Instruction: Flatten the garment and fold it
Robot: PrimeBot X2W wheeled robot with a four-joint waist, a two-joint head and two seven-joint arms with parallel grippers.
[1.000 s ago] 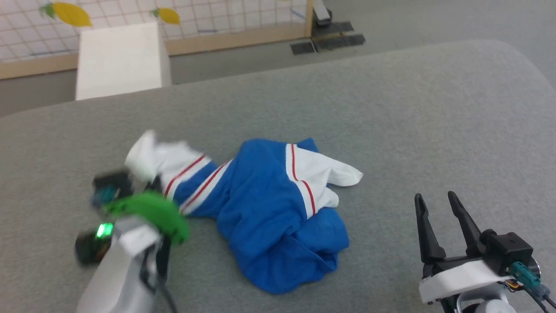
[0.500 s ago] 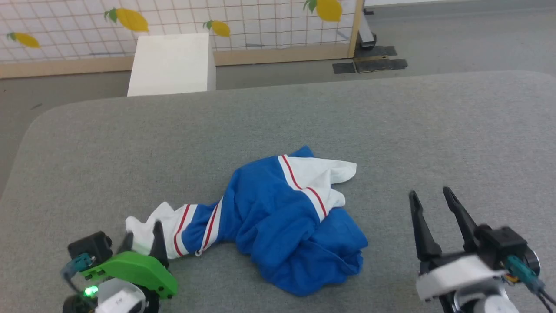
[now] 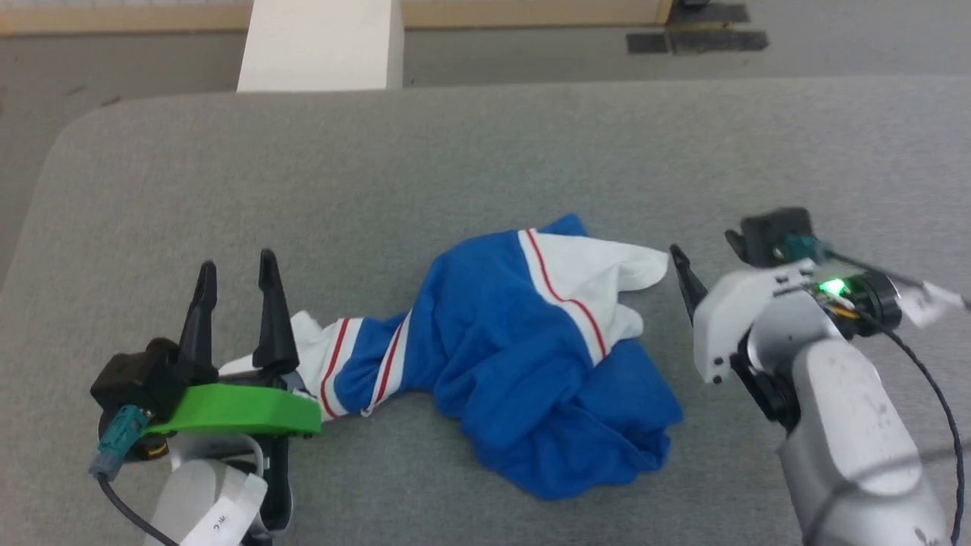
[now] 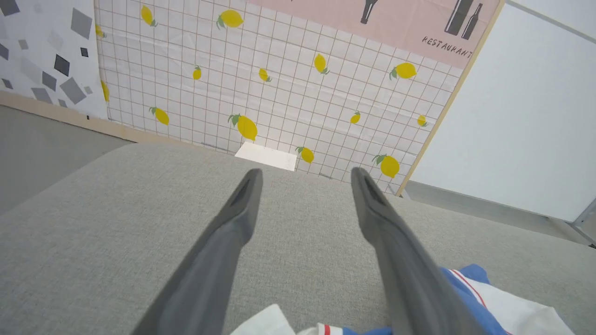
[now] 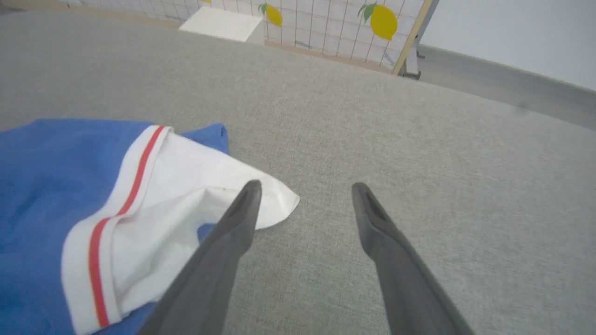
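The garment (image 3: 516, 341) lies crumpled mid-table, bright blue with white, red-striped sleeves. One twisted sleeve (image 3: 334, 356) stretches toward my left gripper (image 3: 236, 262). That gripper stands open just left of the sleeve's end, nothing between its fingers. In the left wrist view the left gripper (image 4: 306, 173) points across bare table, with the sleeve (image 4: 270, 325) at its base. My right gripper (image 3: 702, 243) points forward and down close to the other white sleeve (image 3: 607, 273). The right wrist view shows this gripper (image 5: 302, 186) open, its left finger (image 5: 233, 232) over the sleeve tip (image 5: 274, 200).
The grey padded table (image 3: 485, 152) has rounded corners, and its left edge is near my left arm. A white box (image 3: 322, 45) stands on the floor past the far edge. A lemon-print grid panel (image 4: 279, 93) backs the scene.
My left gripper has opened and let go of the white sleeve it had pulled leftward. My right gripper has moved down toward the other sleeve and turned. The head camera has tilted down.
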